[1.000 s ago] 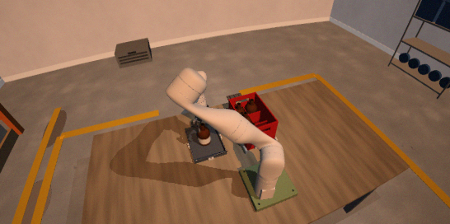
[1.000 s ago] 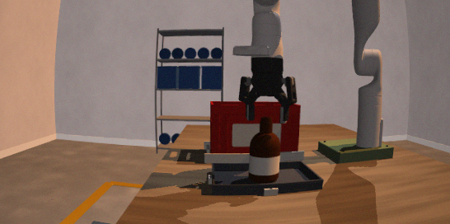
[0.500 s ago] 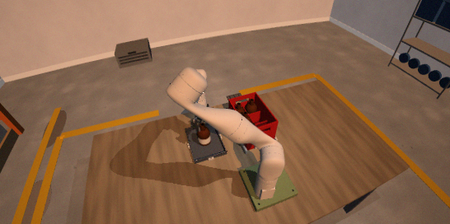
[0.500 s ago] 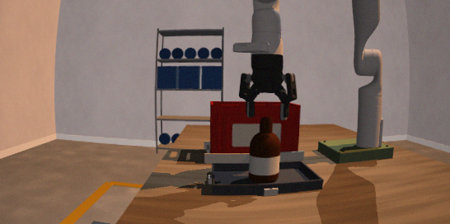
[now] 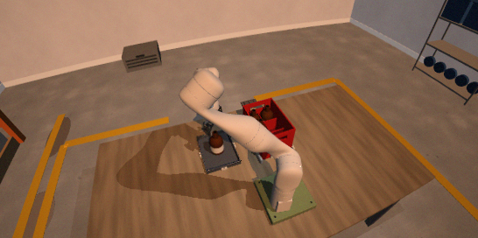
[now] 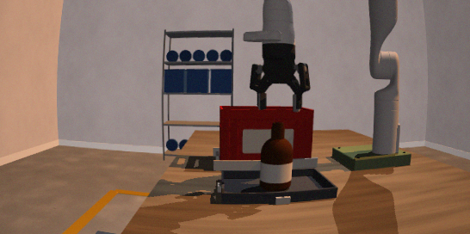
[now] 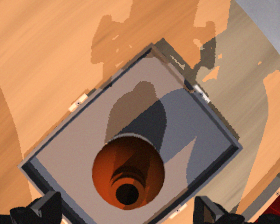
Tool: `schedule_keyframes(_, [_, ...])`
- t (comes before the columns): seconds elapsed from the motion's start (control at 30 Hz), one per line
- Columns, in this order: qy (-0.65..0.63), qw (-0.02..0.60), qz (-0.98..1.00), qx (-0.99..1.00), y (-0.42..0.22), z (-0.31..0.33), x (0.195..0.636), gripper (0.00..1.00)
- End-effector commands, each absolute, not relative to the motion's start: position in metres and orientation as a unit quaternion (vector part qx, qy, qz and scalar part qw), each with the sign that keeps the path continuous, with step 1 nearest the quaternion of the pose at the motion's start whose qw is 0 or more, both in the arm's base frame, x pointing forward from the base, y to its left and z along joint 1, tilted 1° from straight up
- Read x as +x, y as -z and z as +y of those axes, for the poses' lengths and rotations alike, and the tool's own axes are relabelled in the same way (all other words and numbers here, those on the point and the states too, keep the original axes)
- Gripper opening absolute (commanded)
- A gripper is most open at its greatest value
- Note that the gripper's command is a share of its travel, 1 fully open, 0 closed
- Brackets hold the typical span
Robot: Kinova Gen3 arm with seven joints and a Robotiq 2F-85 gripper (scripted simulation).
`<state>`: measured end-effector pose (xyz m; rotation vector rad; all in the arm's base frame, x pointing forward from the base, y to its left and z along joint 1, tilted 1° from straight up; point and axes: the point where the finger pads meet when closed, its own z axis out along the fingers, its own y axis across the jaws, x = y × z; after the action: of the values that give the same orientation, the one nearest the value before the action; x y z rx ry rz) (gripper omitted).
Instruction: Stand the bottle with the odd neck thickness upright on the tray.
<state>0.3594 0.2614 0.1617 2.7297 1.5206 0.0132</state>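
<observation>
A brown bottle with a white label stands upright on the dark tray. My gripper is open and empty, its fingertips above the bottle's mouth in the exterior view. The red crate stands beside the tray. Two brown bottles show in it in the top view, one of them a bottle near its far end. The rest of the crate's inside is hidden by the arm and the walls. The necks there are too small to compare.
The arm reaches over the crate and tray from its green base plate on the wooden table. The crate's wall stands close to the tray's edge. A shelf rack and a grey box are off the table, away from the arm.
</observation>
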Motion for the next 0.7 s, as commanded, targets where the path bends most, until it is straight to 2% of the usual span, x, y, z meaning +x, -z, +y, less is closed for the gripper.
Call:
schedule_keyframes(0.0, [-0.008,0.006,0.488,0.873,-0.17,0.264,0.36,1.0])
schedule_keyframes(0.67, [-0.008,0.006,0.488,0.873,-0.209,0.264,0.359,1.0])
